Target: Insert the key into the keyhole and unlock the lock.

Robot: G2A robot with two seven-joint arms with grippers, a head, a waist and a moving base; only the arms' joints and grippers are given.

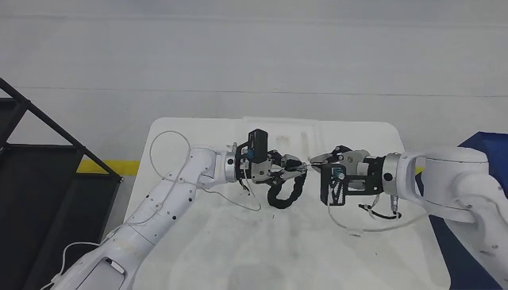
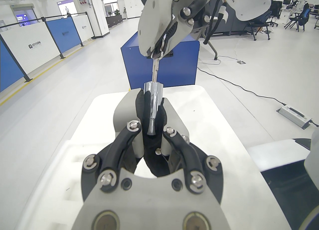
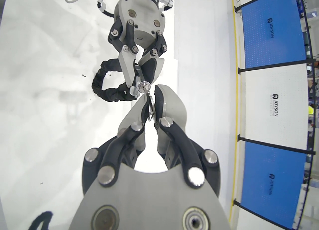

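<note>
Above the white table (image 1: 230, 242), my left gripper (image 2: 152, 96) is shut on the lock's chrome cylinder (image 2: 154, 106). The lock's black cable (image 1: 286, 195) hangs in a loop below it. Facing it, my right gripper (image 3: 150, 94) is shut on the key's head (image 3: 149, 107). The key's blade (image 2: 156, 67) points straight at the cylinder, and its tip meets the end face with the keyhole (image 3: 144, 88). How deep the blade sits is hidden. In the top view the left gripper (image 1: 287, 165) and the right gripper (image 1: 316, 160) nearly touch at mid-table.
A blue cabinet (image 2: 184, 66) stands just past the table's far end. A black rack (image 1: 48, 187) stands left of the table. Thin white cables (image 1: 163, 143) trail from both arms over the tabletop.
</note>
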